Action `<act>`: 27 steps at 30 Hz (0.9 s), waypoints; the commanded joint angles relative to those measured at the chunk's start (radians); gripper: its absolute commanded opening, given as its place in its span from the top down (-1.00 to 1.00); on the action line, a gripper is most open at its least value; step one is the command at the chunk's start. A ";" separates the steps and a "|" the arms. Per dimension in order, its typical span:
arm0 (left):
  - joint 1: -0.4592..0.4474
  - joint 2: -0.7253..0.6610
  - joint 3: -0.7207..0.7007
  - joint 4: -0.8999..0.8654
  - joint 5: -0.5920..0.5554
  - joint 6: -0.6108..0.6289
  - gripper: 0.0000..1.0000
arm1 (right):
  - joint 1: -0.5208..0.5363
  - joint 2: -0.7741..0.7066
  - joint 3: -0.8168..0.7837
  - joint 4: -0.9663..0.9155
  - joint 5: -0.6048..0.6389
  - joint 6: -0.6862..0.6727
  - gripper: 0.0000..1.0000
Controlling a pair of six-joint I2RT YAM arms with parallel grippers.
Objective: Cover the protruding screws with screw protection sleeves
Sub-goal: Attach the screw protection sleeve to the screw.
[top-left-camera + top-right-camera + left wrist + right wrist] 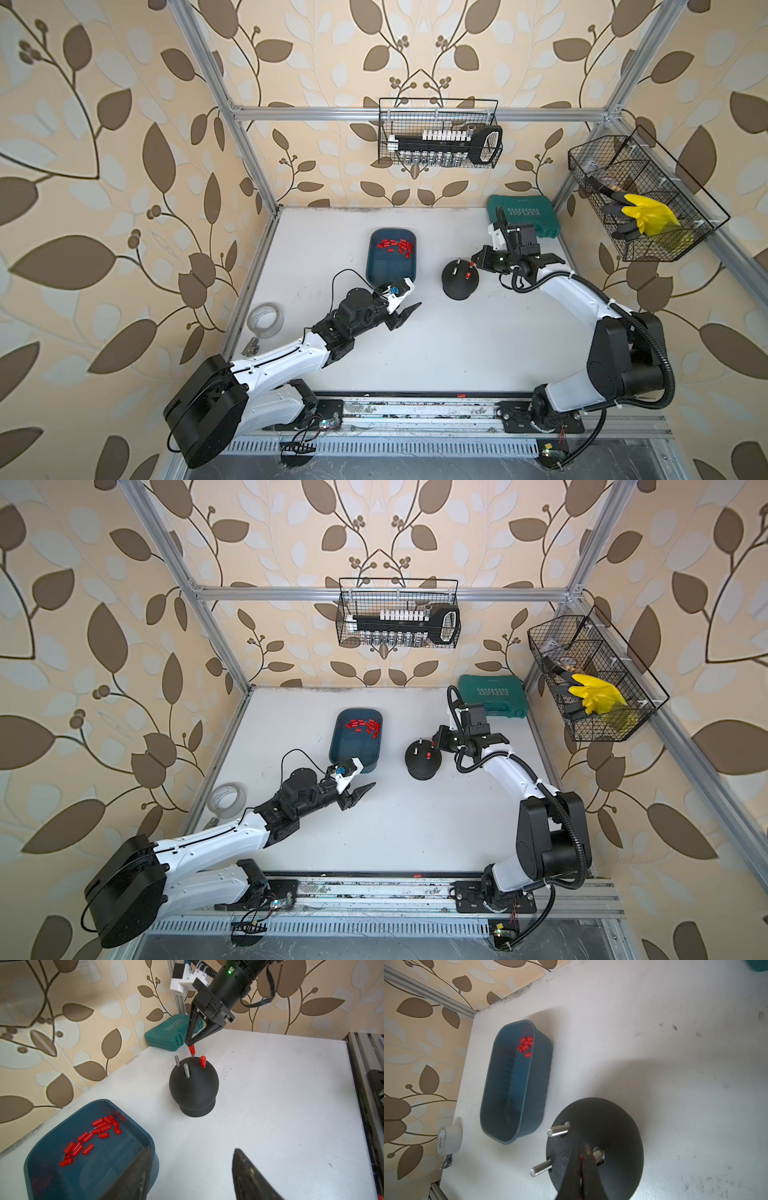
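A black dome base [459, 286] stands at mid-table with the protruding screws on top. Two screws [177, 1060] [186, 1070] are bare, and one wears a red sleeve [203, 1061]. My right gripper [188, 1043] is shut on another screw protection sleeve [191, 1049], tilted, its lower end on the fourth screw's tip. In the right wrist view a red strip shows between the shut fingers [571, 1167], beside that screw [597, 1154]. Several loose sleeves [395, 246] lie in a blue tray [371, 266]. My left gripper [405, 318] hovers open and empty just in front of the tray.
A green tool case [525, 216] sits at the back right behind the right arm. A tape roll [266, 320] and a small pipe fitting [251, 347] lie at the left edge. Wire baskets [440, 133] [640, 199] hang on the walls. One stray red sleeve [460, 395] lies at the front edge.
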State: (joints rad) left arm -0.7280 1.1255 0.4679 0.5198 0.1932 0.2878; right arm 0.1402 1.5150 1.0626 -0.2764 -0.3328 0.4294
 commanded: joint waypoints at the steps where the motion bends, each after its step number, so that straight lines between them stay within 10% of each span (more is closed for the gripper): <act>1: -0.010 -0.012 0.031 0.012 0.014 0.008 -0.26 | -0.001 0.000 -0.007 -0.014 -0.009 0.002 1.00; 17: -0.011 -0.007 0.034 0.013 0.016 0.009 -0.26 | -0.002 0.004 -0.037 0.009 -0.017 0.013 1.00; 27: -0.010 -0.010 0.034 0.009 0.017 0.009 -0.27 | -0.003 -0.009 -0.002 -0.006 -0.033 0.020 0.42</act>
State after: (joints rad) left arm -0.7280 1.1255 0.4683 0.5194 0.1989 0.2878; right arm 0.1398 1.5162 1.0401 -0.2543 -0.3519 0.4526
